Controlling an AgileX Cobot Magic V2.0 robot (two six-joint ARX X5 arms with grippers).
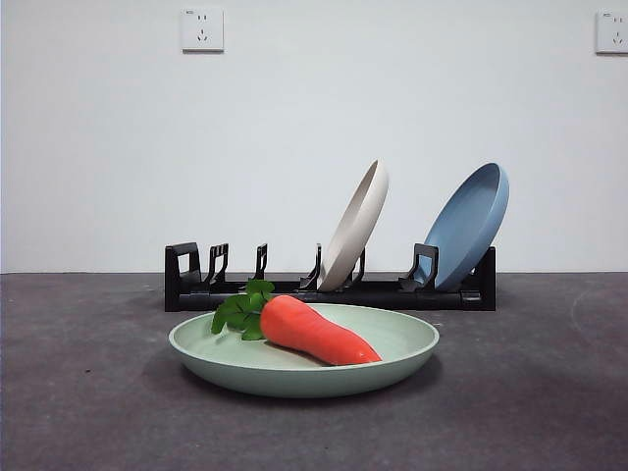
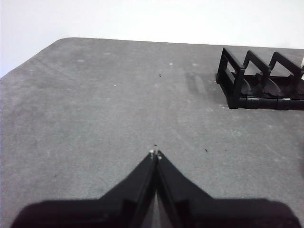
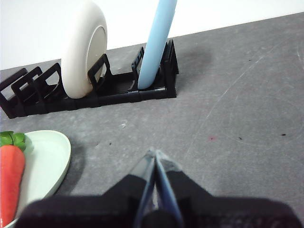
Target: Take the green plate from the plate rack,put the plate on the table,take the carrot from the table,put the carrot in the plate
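The smooth orange-red tapered toy carrot (image 1: 314,331) with its green leaf tuft lies on its side inside the wide, shallow, matte sage-green round plate (image 1: 392,358), which sits flat on the dark grey mottled worktop (image 1: 88,392) just in front of the long low black pronged plate rack (image 1: 196,280). A beige plate (image 1: 355,226) and a blue plate (image 1: 471,224) lean in the rack's slots. By the look of it, the task is complete. The left hand (image 2: 155,155) has its jaws pressed together, holding nothing, over bare worktop near the rack's end; the right hand (image 3: 155,154) is likewise closed and empty, with the plate's rim and the carrot off to one side. The carrot looks light, stiff and rather slick, best gripped across its thick middle; the plate seems light and rigid, best pinched at its raised rim.
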